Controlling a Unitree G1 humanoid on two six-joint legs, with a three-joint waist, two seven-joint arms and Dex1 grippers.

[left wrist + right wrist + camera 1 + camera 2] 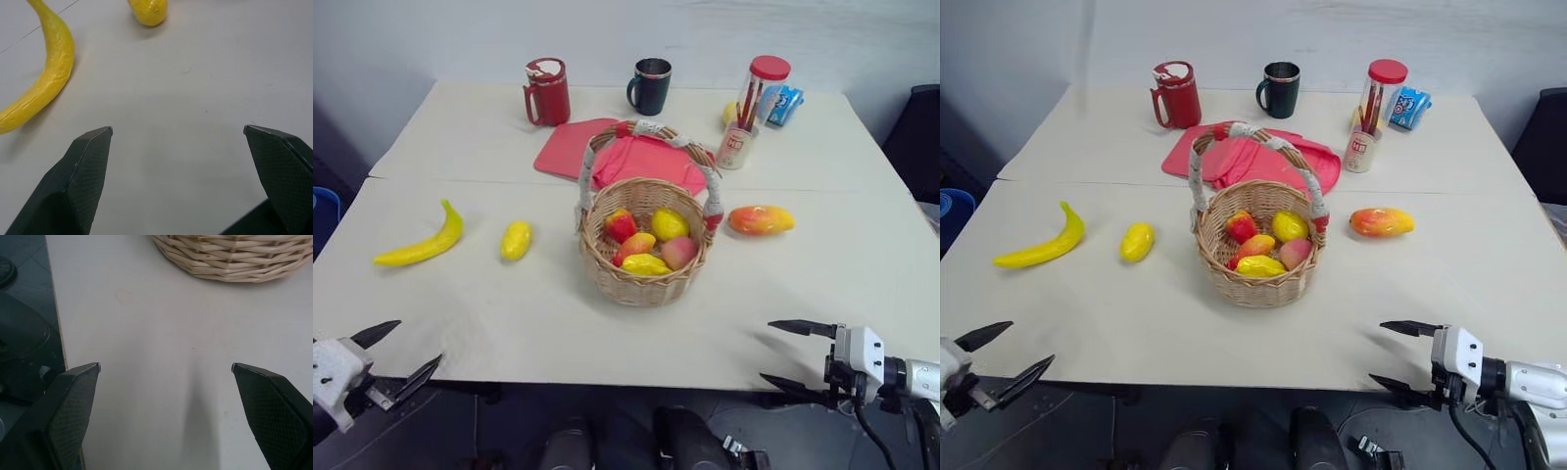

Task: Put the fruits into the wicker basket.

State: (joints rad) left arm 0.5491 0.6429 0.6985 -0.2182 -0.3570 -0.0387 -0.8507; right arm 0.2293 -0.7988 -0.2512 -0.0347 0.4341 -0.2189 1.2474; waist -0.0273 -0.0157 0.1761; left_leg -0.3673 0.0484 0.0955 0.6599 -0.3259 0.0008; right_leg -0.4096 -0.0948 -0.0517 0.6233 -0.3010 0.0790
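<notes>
Our left gripper and right gripper hang at the near edge of the pale table, jaws spread wide, holding nothing. We judge the long curved yellow banana may roll out of a crosswise pinch, and the tall white-and-red-banded handle could block a drop. The round tan wicker basket already holds five small fruits. The small yellow oval fruit lies left of it, the orange-red mango right.
</notes>
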